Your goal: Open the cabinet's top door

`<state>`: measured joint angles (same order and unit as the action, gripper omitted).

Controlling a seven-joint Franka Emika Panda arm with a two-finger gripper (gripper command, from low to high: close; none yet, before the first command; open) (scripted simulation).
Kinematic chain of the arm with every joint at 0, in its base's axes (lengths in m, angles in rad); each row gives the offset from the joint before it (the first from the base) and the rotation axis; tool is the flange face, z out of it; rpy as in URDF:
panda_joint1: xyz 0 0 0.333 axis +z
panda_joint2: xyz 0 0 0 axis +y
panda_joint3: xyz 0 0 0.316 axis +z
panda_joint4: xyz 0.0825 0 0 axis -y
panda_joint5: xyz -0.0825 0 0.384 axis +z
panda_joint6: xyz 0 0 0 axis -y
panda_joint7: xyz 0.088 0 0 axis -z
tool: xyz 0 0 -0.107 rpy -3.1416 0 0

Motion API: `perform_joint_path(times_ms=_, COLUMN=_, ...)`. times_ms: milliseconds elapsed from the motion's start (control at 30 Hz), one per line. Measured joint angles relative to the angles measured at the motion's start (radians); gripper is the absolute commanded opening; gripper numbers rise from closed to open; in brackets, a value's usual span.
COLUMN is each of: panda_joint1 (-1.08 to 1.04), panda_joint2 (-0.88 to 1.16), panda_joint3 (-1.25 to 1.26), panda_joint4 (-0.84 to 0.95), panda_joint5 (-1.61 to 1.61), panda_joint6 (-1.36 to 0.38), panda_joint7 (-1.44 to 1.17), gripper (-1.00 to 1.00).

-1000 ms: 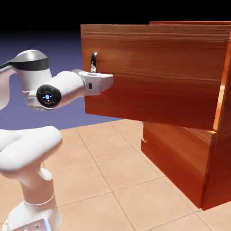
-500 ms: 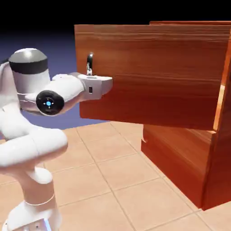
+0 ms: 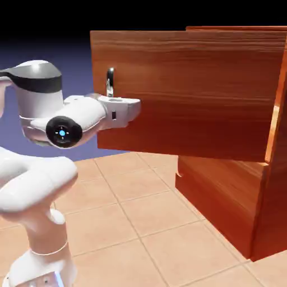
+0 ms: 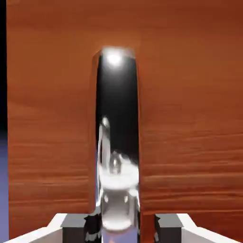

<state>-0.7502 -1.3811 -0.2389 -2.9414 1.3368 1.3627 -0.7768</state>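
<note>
Pale square floor tiles (image 3: 168,235) are laid beneath the reddish-brown cabinet (image 3: 277,218), which is seen at the exterior view's right against a blue-violet backdrop (image 3: 61,56). The top door (image 3: 196,84) is swung out from the cabinet, its free edge toward the exterior view's left. The curved silver handle (image 4: 117,104) is clasped between the fingertips of the gripper (image 4: 127,228), close to that edge.

The upper door (image 3: 190,84) stands swung out, obstructing its side. Clearance exists beneath it, above the tiled floor (image 3: 146,207). The curved handle (image 4: 117,104) occupies most fingertip (image 4: 169,228) spacing.
</note>
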Motion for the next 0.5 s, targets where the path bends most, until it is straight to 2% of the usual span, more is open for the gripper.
perform_joint_path(times_ms=300, panda_joint1=0.149, panda_joint2=0.32, panda_joint3=-0.296, panda_joint4=0.221, panda_joint5=-0.292, panda_joint6=-0.19, panda_joint7=-0.161, gripper=-1.0)
perform_joint_path(times_ms=433, panda_joint1=0.294, panda_joint2=0.307, panda_joint3=-0.403, panda_joint4=0.256, panda_joint5=-0.367, panda_joint6=-0.137, panda_joint7=-0.133, gripper=-1.0)
perform_joint_path(times_ms=500, panda_joint1=0.354, panda_joint2=0.376, panda_joint3=-0.474, panda_joint4=0.327, panda_joint5=-0.417, panda_joint6=-0.192, panda_joint7=-0.162, gripper=-1.0)
